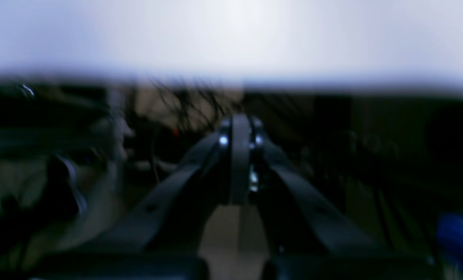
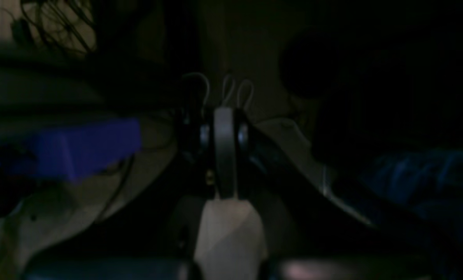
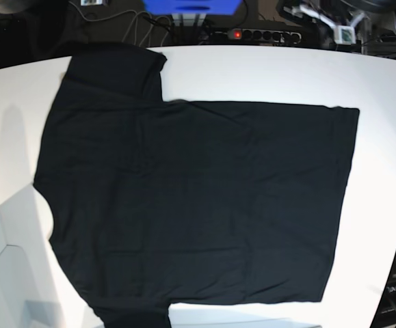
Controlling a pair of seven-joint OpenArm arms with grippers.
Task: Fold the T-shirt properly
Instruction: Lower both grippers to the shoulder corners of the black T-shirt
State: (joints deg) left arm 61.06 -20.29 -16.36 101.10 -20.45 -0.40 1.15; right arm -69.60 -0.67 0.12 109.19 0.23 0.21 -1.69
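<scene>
The black T-shirt (image 3: 198, 205) is laid flat, plain side up, on the white desk (image 3: 382, 137); no fold is seen. Left pincer (image 1: 240, 128) and right pincer (image 2: 224, 124) are closed together, empty; all folding remains.

T-shirt (image 3: 198, 205): plain black all over on the face I see, no print showing. Counter (image 3: 382, 137): white, unpatterned. My left gripper (image 1: 240, 155) and right gripper (image 2: 224, 151): black. Blue box (image 3: 192, 6) beyond the counter's far edge; a power strip (image 3: 256, 34) there shows a red light.
</scene>
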